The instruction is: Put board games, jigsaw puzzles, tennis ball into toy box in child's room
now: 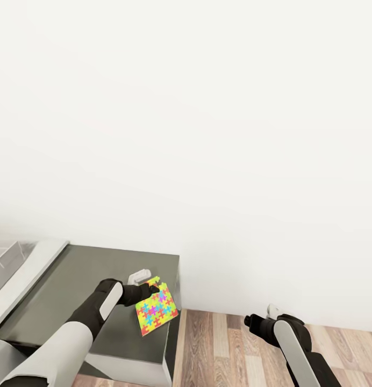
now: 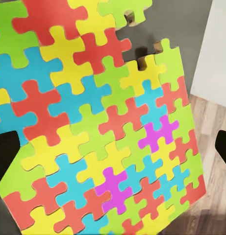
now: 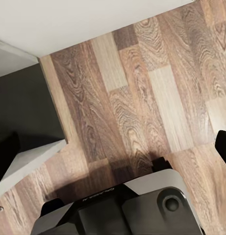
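A bare white wall [image 1: 207, 134] rises behind a dark grey table [image 1: 73, 279] and wood-plank floor [image 1: 223, 344].

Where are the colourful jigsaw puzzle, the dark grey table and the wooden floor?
Colourful jigsaw puzzle [image 1: 156, 312], head view, middle of its patterned face.
Dark grey table [image 1: 73, 279], head view, bare part of its top.
Wooden plank floor [image 3: 142, 98], right wrist view, a plank's middle.

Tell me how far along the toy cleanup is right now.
In hand: the left hand holds a colourful jigsaw puzzle over the dark table's corner. The right hand hangs over the wood floor. Nothing visible confirms toys already boxed; the puzzle has yet to go in.
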Motion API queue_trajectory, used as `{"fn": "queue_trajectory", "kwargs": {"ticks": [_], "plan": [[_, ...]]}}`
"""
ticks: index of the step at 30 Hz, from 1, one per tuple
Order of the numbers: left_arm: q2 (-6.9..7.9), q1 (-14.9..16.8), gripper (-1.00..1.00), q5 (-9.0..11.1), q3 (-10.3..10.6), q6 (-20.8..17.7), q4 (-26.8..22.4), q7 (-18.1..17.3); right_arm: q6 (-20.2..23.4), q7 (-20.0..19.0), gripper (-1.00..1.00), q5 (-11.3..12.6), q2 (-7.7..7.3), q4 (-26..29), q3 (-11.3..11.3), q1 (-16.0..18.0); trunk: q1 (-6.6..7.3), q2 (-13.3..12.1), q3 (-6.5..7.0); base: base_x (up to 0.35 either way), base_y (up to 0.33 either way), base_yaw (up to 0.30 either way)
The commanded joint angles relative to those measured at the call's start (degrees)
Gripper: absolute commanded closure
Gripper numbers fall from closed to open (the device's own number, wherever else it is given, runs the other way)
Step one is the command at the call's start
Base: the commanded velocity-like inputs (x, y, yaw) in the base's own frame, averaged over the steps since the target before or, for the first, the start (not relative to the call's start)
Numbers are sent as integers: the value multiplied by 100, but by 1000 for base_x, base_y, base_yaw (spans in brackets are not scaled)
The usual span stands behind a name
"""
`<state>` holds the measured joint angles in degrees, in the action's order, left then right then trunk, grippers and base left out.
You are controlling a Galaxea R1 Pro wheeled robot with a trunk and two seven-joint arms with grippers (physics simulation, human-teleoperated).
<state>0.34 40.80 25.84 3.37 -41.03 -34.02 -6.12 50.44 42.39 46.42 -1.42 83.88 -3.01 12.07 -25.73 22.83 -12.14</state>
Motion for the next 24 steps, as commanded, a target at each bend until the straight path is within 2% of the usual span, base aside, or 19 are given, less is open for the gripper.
{"fn": "queue_trajectory", "kwargs": {"ticks": [1, 24], "plan": [[1, -2, -100, 69, 15, -20, 54, -37, 9, 59, -100, 52, -6, 5, -11, 6, -5, 9, -14, 0, -198, 0], [10, -2, -100, 70, 15, -20, 54, -73, 18, 59, -100, 60, -1, 14, -7, 6, -5, 9, -15, 0, -13, 0]]}}
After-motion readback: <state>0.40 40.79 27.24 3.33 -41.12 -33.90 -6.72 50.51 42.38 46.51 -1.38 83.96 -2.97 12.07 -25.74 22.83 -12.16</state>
